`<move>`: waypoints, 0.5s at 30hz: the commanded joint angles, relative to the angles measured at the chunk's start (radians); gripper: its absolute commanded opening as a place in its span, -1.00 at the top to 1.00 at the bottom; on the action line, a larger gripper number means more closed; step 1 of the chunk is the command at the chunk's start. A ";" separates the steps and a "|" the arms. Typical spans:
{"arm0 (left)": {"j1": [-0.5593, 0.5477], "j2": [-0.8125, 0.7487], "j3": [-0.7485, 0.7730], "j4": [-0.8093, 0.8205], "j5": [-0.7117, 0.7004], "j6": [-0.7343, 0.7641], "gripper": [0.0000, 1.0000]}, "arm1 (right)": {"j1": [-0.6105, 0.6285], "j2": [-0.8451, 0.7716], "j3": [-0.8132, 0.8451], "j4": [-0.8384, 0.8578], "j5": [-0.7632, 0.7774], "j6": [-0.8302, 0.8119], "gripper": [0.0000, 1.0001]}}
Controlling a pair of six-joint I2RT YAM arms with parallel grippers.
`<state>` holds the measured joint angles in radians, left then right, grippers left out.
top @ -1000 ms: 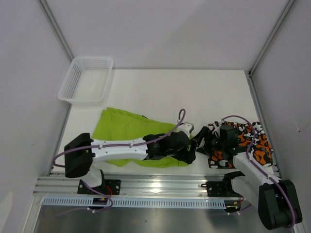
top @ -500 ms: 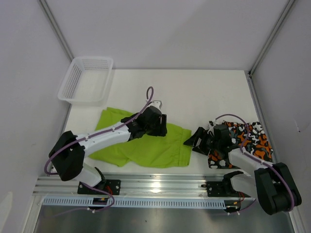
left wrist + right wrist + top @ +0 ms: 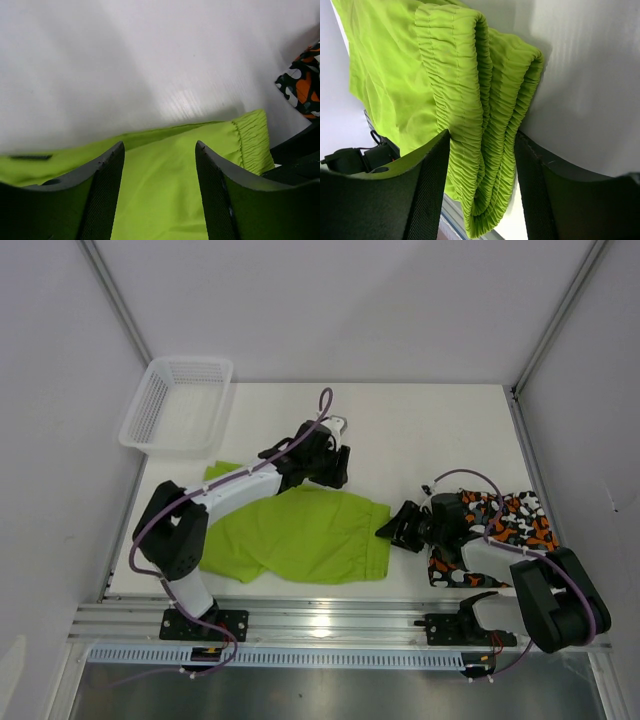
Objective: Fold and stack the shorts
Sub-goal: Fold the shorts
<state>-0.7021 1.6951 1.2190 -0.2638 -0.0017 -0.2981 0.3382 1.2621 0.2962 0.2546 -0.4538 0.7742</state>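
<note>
The lime green shorts (image 3: pixel 300 538) lie flat at the near left of the table, with their gathered waistband (image 3: pixel 470 85) at the right end. My left gripper (image 3: pixel 337 468) hovers over their far edge, open, with green cloth (image 3: pixel 160 195) below the gap and nothing pinched. My right gripper (image 3: pixel 396 528) reaches in from the right. Its fingers (image 3: pixel 427 190) straddle the doubled waistband and touch its sides without squeezing it, so this gripper (image 3: pixel 482 134) is open too. The orange, black and white camouflage shorts (image 3: pixel 515 525) lie crumpled at the near right under the right arm, and show at the edge of the left wrist view (image 3: pixel 302 82).
A white mesh basket (image 3: pixel 150 405) stands at the far left corner, partly over the table's edge. A metal rail (image 3: pixel 320 622) runs along the near edge. White walls with metal posts close in the left, right and back.
My left gripper has swung from the green shorts' near right end across to their far edge. My right gripper has come down onto the waistband. Both pairs of jaws have narrowed.
</note>
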 commanded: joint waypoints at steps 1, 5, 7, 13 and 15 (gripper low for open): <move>0.024 0.066 0.068 0.061 0.204 0.111 -0.21 | 0.007 0.057 0.015 0.026 0.029 -0.033 -0.12; 0.024 0.115 0.080 0.089 0.305 0.155 -0.11 | 0.007 0.092 0.026 0.055 0.021 -0.038 -0.12; 0.024 0.132 0.077 0.094 0.313 0.168 -0.09 | 0.005 0.100 0.038 0.051 0.018 -0.041 -0.11; 0.024 0.179 0.083 0.095 0.371 0.192 -0.05 | -0.008 0.122 0.064 0.037 0.004 -0.065 -0.08; 0.024 0.193 0.094 0.101 0.367 0.191 -0.01 | -0.010 0.132 0.072 0.040 -0.005 -0.069 -0.05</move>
<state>-0.6777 1.8675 1.2629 -0.2008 0.3134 -0.1471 0.3347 1.3670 0.3447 0.3248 -0.4728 0.7513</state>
